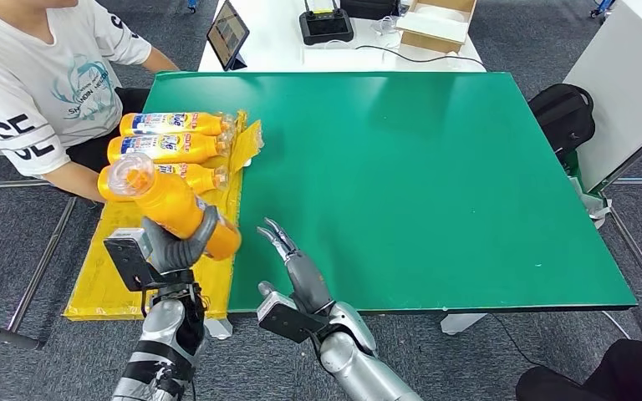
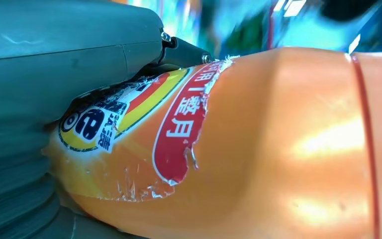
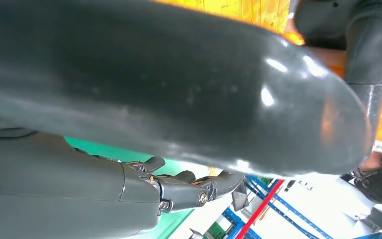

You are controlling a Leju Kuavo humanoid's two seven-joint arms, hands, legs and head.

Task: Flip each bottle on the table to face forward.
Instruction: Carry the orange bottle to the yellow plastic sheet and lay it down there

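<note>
From the head view, the left hand [image 1: 175, 246] grips an orange bottle [image 1: 171, 205] around its body and holds it lifted over the near left corner of the green table [image 1: 435, 184], clear cap end pointing away from the robot. Three more orange bottles [image 1: 167, 148] lie side by side on a yellow sheet [image 1: 109, 280] at the table's left edge, labels up, beside a seated person [image 1: 42, 92] in a white shirt. The right hand [image 1: 288, 259] hovers over the table's near edge, fingers extended and apart, holding nothing.

In the left wrist view, the held bottle [image 2: 258, 149] is glossy orange, with a torn red, yellow and white label [image 2: 144, 124] peeling at its edges; the hand's grey cover [image 2: 54, 64] presses against it.

In the right wrist view, the right hand's dark fingers [image 3: 194, 191] are empty, with the green table [image 3: 94, 149] behind them.
</note>
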